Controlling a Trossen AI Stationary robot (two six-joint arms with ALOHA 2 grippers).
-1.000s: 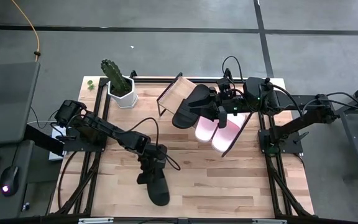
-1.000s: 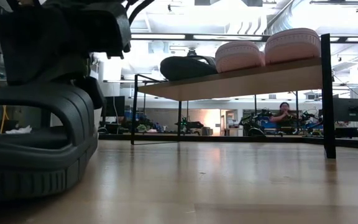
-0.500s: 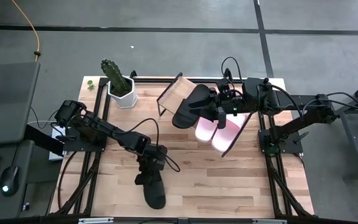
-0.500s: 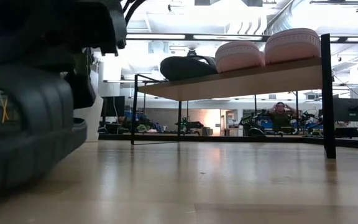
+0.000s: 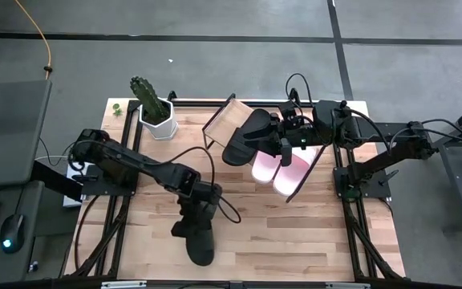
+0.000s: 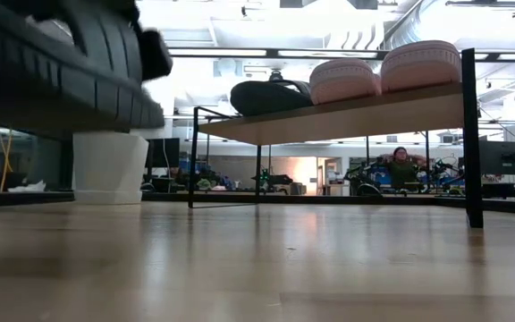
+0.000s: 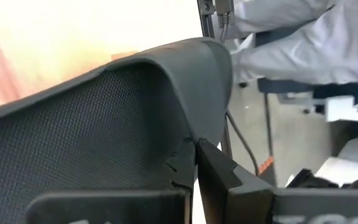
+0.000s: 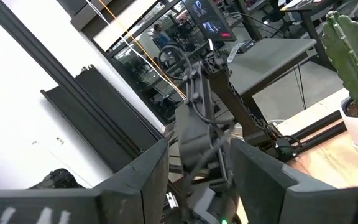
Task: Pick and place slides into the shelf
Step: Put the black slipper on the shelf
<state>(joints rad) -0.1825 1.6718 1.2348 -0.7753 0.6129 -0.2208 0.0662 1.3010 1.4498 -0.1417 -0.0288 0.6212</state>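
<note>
From the shelf (image 5: 229, 120), nearest my side of the table, my left gripper (image 5: 195, 210) is pinched tight on the strap of the last black slide (image 5: 200, 238), lifted clear of the tabletop (toe hanging low). I should keep it level and carry it to the shelf's bare end beside the cactus pot (image 5: 159, 120). My right gripper (image 5: 285, 138) hovers part-open over the shelf's three slides, gripping nothing I can see.
</note>
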